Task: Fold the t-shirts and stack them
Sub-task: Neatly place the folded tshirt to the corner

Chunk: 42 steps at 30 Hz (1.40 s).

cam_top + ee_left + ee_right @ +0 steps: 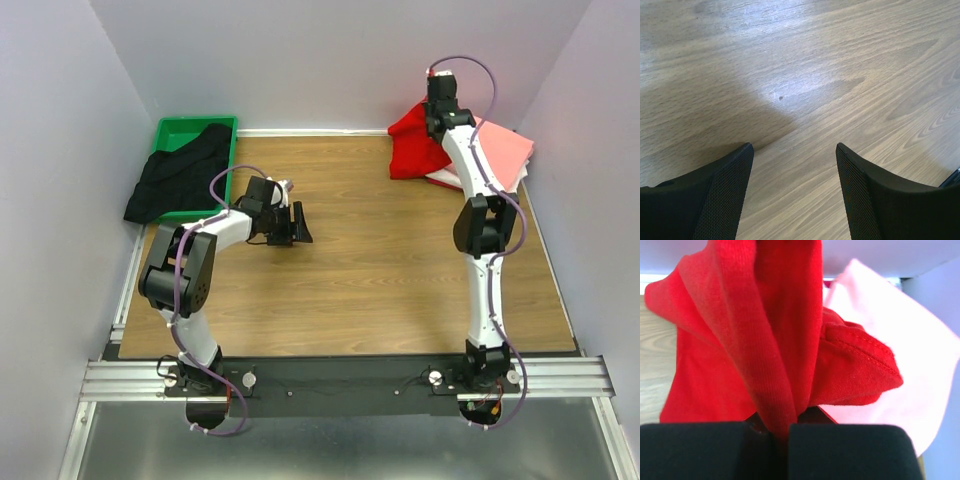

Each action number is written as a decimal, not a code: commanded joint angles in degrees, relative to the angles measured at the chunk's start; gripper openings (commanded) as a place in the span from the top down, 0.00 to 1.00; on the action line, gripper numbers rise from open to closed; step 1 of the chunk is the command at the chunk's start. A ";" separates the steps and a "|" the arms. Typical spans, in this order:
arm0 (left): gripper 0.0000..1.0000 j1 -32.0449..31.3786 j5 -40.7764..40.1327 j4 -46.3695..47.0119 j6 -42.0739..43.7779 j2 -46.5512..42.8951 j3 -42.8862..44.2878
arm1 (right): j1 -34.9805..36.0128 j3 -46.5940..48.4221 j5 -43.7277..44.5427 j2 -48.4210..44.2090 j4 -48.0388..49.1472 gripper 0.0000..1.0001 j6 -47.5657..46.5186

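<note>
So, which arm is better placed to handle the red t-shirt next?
Probably the right. The right gripper is shut on the red t-shirt, beside the pink t-shirt; the left gripper hangs open over the table, apart from it.

The top view looks steeply down from high behind the arm bases, which sit at the bottom of its frame, and takes in the whole tabletop. The left wrist view hangs close over bare wood, facing forward past the left hand at its lower edge. The right wrist view sits very near the red shirt and pink shirt, above the right hand. The top view shows both shirts at its upper right.
</note>
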 commanded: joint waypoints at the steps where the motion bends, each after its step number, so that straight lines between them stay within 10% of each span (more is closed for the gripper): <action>1: 0.25 0.20 -1.57 -1.29 -0.01 -0.76 -2.16 | -3.84 2.26 -0.50 -1.37 0.51 1.00 2.29; 35: 0.25 -1.20 -1.75 -0.85 -0.98 -0.58 -2.86 | -18.09 -6.61 -13.09 -10.25 0.77 0.98 17.07; 37: 0.25 -1.29 -1.75 -0.85 -0.98 -1.11 -2.77 | -18.35 -7.31 -11.95 -10.08 0.77 0.74 17.60; 38: 0.25 -1.29 -1.83 -1.11 -1.07 -1.64 -2.60 | -18.27 -8.63 -9.86 -10.77 0.77 0.34 17.86; 40: 0.25 -1.29 -1.83 -1.55 -1.15 -2.25 -2.42 | -18.35 -10.12 -7.39 -11.83 0.77 0.01 18.56; 42: 0.25 -1.38 -2.10 -1.56 -1.15 -3.91 -2.33 | -18.27 -12.05 -3.52 -13.75 0.77 0.00 19.00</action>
